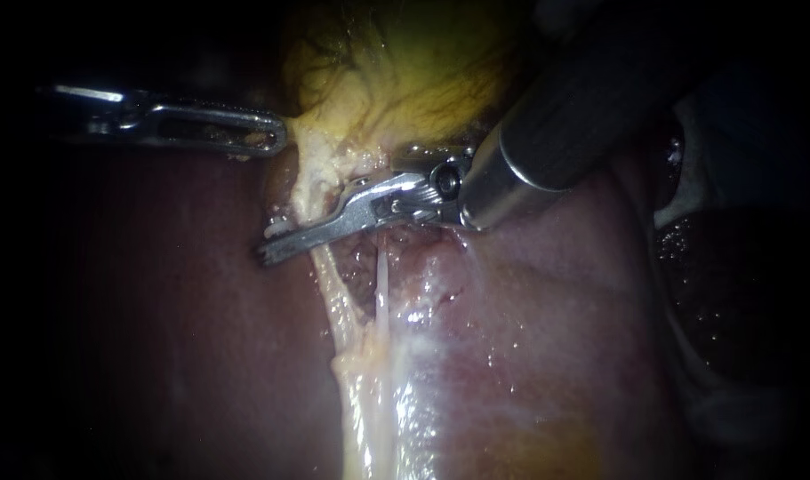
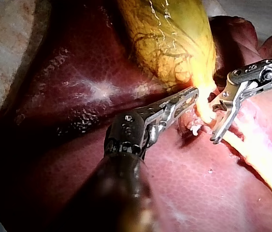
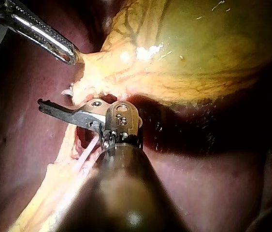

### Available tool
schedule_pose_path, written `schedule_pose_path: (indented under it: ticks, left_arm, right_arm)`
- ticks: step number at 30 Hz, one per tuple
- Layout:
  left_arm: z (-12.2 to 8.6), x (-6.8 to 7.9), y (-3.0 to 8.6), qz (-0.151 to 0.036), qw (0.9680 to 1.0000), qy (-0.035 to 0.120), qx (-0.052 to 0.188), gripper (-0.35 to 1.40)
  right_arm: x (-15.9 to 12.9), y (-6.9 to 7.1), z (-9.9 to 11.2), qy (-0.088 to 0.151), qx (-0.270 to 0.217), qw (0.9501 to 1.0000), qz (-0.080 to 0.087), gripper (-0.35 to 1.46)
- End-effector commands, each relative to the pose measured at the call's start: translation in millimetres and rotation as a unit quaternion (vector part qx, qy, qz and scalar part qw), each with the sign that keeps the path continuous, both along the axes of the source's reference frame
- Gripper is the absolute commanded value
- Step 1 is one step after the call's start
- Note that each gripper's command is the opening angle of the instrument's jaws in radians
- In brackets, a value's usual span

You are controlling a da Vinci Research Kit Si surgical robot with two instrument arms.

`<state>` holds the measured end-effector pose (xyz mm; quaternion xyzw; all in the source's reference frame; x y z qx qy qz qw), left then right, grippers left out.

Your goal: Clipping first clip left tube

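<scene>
Endoscope view is showing the left tube [image 1: 333, 293] running as a pale yellowish cord from the neck of the gallbladder [image 1: 405, 62] down over the liver [image 1: 156, 311]. The thinner, whitish right tube [image 1: 382, 284] is lying just beside it. The right instrument [image 1: 269, 242] is coming in from the upper right and reaching across the left tube just below the neck. One of its jaws is lying in front of the tube and the other behind, not yet closed on it. The left instrument [image 1: 276, 138] is entering from the left, its slotted jaws pinching the pale tissue at the gallbladder's neck. In the left wrist view the two instruments' tips are sitting near each other but apart, the bright tube passing between them.
</scene>
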<state>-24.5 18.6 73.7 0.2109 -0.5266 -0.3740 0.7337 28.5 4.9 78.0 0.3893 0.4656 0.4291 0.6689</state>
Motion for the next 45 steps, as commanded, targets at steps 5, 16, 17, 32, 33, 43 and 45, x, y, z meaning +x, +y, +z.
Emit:
schedule_pose_path:
  ticks: [5, 16, 17, 32, 33, 43, 45]
  left_arm:
    - [0.0, 0.0, 0.0, 0.000, 1.0000, 0.000, 0.000, -0.35]
    - [0.0, 0.1, 0.0, 0.000, 1.0000, 0.000, 0.000, -0.35]
    - [0.0, 0.1, 0.0, 0.000, 1.0000, 0.000, 0.000, -0.35]
    - [0.0, 0.0, 0.0, 0.000, 1.0000, 0.000, 0.000, -0.35]
    - [0.0, 0.0, 0.0, 0.000, 1.0000, 0.000, 0.000, -0.35]
    - [0.0, 0.0, 0.0, 0.000, 1.0000, 0.000, 0.000, -0.35]
    - [0.0, 0.0, 0.0, 0.000, 1.0000, 0.000, 0.000, -0.35]
  right_arm:
    - [-0.1, 0.0, 0.0, 0.001, 0.000, 1.0000, -0.001, 0.55]
    - [-0.3, -1.1, 0.2, 0.115, 0.036, 0.9861, -0.115, 0.54]
    - [-0.3, -1.2, 0.4, 0.131, 0.036, 0.9831, -0.122, 0.54]
    - [0.3, -2.8, 1.3, 0.221, 0.069, 0.9680, -0.096, 0.54]
    - [0.2, -2.8, 1.2, 0.221, 0.069, 0.9682, -0.095, 0.54]
    - [-0.5, -3.0, 1.1, 0.222, 0.069, 0.9672, -0.103, 0.54]
    - [-0.8, -3.1, 0.9, 0.223, 0.068, 0.9665, -0.108, 0.54]
